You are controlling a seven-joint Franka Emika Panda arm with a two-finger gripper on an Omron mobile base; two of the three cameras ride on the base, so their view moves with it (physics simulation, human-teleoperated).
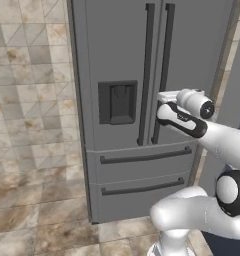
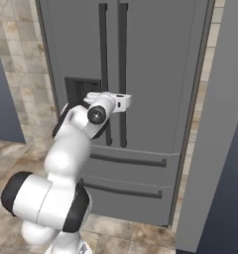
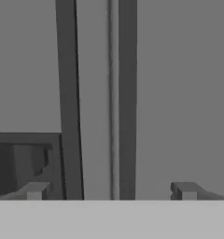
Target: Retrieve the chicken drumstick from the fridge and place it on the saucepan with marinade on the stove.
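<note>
From the left base view, the tall grey French-door fridge (image 1: 142, 100) stands shut just ahead of the wide-open, empty gripper (image 1: 162, 97), so the chicken drumstick, presumably inside, is hidden. The right base view puts the gripper (image 2: 125, 101) by the long dark right door handle (image 2: 123, 74), a stiff bar probably best clasped mid-length. In the hand view both handles (image 3: 128, 98) sit between the fingertips (image 3: 37, 190), the dark dispenser panel (image 3: 25, 163) to their left, and the closed doors bar the way.

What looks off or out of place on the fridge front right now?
Nothing stands out. The fridge has both doors shut, its handles straight and its drawers flush. The open pincer faces the door seam, touching nothing.
</note>
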